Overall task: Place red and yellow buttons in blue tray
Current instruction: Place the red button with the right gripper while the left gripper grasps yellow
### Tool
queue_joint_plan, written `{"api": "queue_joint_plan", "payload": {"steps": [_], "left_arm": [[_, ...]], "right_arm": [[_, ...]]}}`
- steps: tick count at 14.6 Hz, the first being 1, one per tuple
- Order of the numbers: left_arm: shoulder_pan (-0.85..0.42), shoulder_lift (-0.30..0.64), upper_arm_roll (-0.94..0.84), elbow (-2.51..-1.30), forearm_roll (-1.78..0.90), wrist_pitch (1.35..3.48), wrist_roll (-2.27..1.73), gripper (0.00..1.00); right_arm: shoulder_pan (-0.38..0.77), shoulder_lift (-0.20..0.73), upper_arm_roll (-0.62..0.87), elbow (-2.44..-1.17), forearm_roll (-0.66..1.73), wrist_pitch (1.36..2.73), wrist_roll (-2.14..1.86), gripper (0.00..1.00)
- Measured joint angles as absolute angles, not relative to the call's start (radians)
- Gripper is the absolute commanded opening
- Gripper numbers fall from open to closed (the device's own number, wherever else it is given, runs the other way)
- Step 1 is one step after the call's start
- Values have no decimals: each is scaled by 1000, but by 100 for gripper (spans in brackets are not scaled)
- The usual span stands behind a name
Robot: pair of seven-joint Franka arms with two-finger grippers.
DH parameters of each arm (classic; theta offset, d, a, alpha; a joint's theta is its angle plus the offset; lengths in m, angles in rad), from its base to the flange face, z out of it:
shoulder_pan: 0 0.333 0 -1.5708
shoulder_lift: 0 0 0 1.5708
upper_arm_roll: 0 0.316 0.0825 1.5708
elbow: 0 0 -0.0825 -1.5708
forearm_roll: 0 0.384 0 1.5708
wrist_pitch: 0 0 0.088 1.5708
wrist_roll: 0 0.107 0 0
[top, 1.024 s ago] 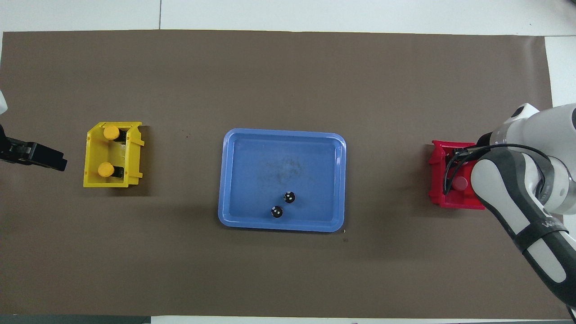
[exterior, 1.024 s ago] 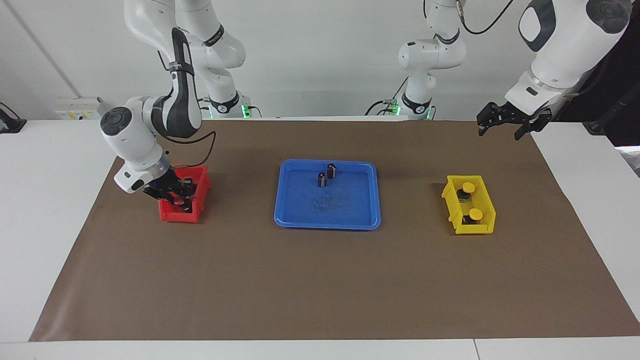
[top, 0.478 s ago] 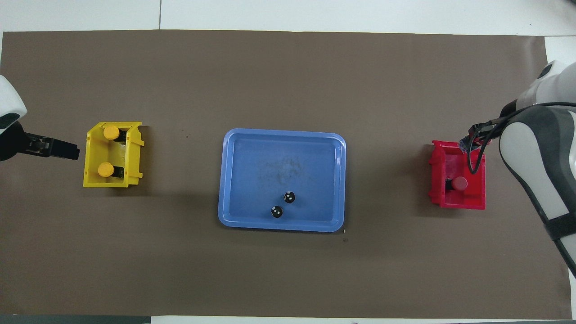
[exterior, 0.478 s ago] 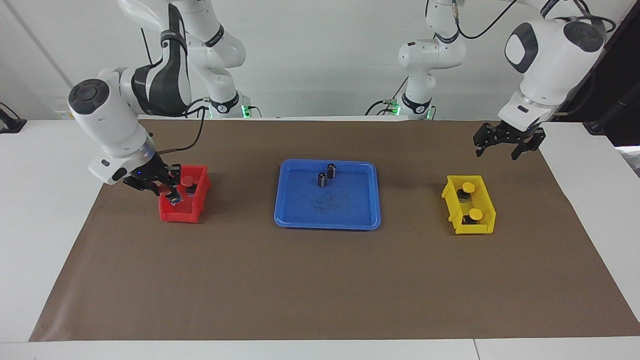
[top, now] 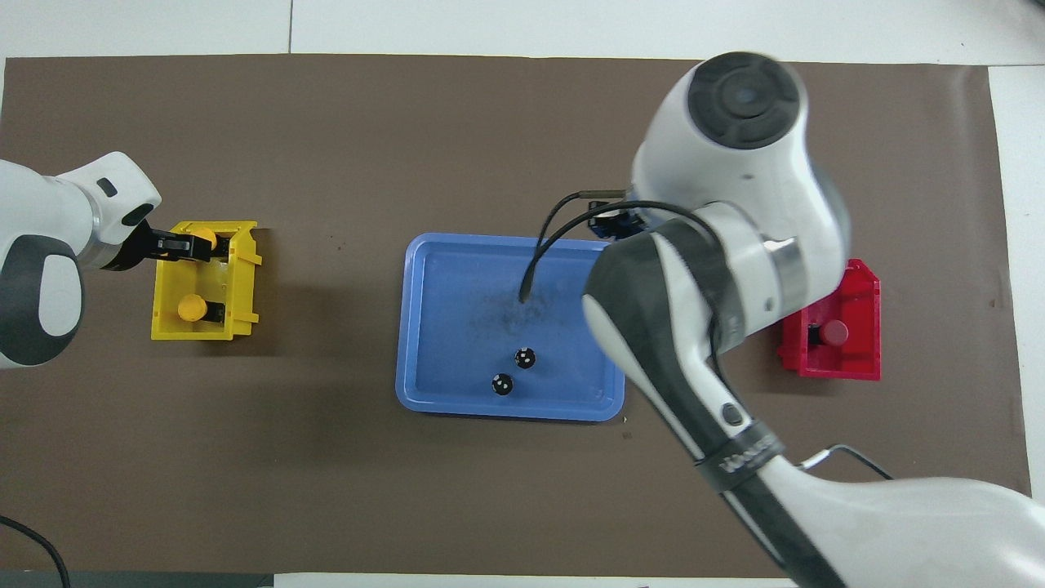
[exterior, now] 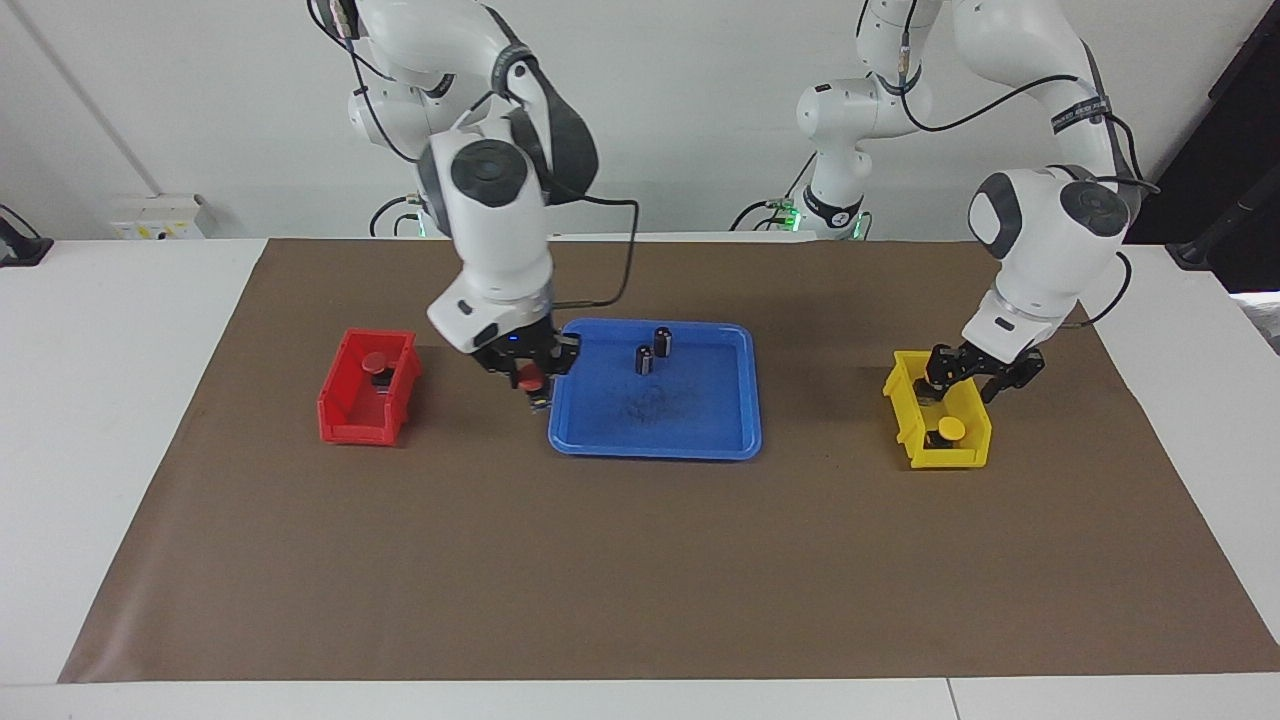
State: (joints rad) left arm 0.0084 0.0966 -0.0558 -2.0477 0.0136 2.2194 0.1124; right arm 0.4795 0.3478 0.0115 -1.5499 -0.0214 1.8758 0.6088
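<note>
My right gripper (exterior: 530, 383) over the blue tray's (exterior: 700, 425) edge, jaws shut on a red button (exterior: 526, 379), my left gripper (exterior: 968, 372) above the yellow bin (exterior: 968, 455), jaws above a yellow button (top: 202, 239), not yet squeezing.

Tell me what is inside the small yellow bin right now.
The small yellow plastic bin shows one yellow-capped button in the open. The left claw is above the part farther from the robots, over a second yellow cap; its base shows.

blue tray (exterior: 655, 440); red bin (exterior: 358, 425); yellow bin (exterior: 950, 458)
</note>
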Motion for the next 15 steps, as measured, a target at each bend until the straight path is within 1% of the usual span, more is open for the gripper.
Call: {"api": "queue_joint_plan", "payload": {"steps": [2, 4, 8, 9, 10, 11, 12, 13, 14, 15], "left_arm": [[8, 98, -56, -2048, 14, 2222, 101, 61], [7, 109, -57, -2049, 14, 2242, 78, 61], [4, 177, -62, -2049, 14, 2337, 43, 61], [4, 189, -63, -2048, 14, 2349, 41, 58], [4, 196, -63, -2048, 14, 2359, 39, 33], [5, 198, -62, -2047, 14, 2363, 38, 2], [5, 198, -62, -2047, 14, 2363, 37, 1], [6, 198, -61, -2046, 13, 2363, 36, 1], [7, 198, -60, -2045, 12, 2362, 35, 1], [7, 198, -59, -2044, 7, 2358, 34, 1]], "right_arm": [[542, 401, 10, -1549, -22, 1945, 694, 2], [561, 435, 9, -1549, -22, 1972, 722, 2], [566, 456, 9, -1569, -21, 2009, 726, 4], [570, 456, 9, -1580, -21, 2023, 735, 6], [574, 457, 9, -1592, -21, 2039, 746, 8], [578, 457, 9, -1603, -21, 2051, 754, 11], [581, 457, 9, -1611, -21, 2057, 758, 15], [584, 457, 9, -1616, -21, 2061, 759, 30], [584, 457, 9, -1622, -21, 2065, 761, 51], [584, 457, 9, -1630, -21, 2076, 762, 57]]}}
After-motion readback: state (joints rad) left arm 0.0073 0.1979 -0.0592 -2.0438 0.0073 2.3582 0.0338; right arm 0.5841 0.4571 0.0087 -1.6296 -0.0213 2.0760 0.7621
